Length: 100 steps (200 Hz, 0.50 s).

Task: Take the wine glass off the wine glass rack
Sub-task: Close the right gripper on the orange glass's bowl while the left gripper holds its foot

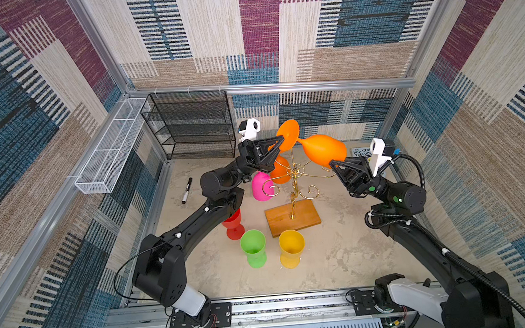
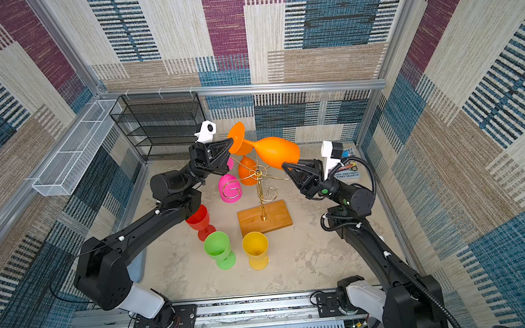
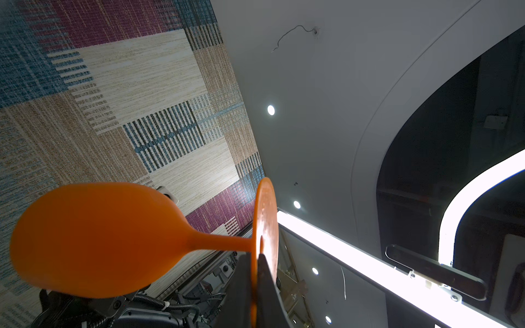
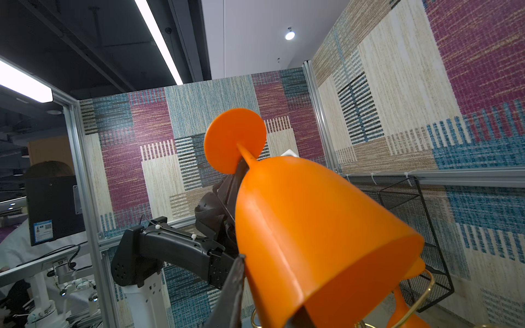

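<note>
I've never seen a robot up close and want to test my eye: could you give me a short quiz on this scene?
1. True or false: the left pincer grips the raised orange wine glass by its foot.
2. How many glasses hang on the wine glass rack? A none, B two, C four.
3. Name the colours of the glasses standing on the table.

Key: 1 true. 2 B: the pink glass and the second orange glass. 3 red glass, green glass, yellow glass.
</note>
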Available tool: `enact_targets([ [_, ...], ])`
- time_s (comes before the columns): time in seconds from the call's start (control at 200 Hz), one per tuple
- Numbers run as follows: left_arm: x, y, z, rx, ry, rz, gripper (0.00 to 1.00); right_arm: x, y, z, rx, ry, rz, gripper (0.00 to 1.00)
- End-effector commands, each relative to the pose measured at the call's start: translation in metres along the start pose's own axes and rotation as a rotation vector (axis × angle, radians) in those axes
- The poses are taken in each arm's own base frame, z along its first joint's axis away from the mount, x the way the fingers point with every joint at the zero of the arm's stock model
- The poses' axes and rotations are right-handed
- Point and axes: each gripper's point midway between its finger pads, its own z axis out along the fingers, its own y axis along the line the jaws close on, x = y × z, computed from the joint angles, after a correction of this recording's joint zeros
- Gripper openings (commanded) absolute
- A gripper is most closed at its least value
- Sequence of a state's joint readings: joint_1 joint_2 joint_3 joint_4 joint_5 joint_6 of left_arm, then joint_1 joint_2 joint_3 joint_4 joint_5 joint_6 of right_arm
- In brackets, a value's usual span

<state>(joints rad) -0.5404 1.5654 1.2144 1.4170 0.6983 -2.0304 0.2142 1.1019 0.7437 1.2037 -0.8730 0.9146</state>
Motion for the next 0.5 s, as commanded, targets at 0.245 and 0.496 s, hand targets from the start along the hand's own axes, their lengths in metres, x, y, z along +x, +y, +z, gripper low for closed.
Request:
enact_targets([
  [0.245, 0.001, 0.014, -0.001, -0.027, 0.012, 0.010, 0.26, -0.007, 0.009, -0.003, 0.001, -0.030, 0.003, 0.00],
  [0.496, 0.002, 0.012, -0.001, -0.024, 0.016, 0.041, 0.54, -0.027, 0.009, -0.004, 0.137, -0.050, -0.035, 0.00],
])
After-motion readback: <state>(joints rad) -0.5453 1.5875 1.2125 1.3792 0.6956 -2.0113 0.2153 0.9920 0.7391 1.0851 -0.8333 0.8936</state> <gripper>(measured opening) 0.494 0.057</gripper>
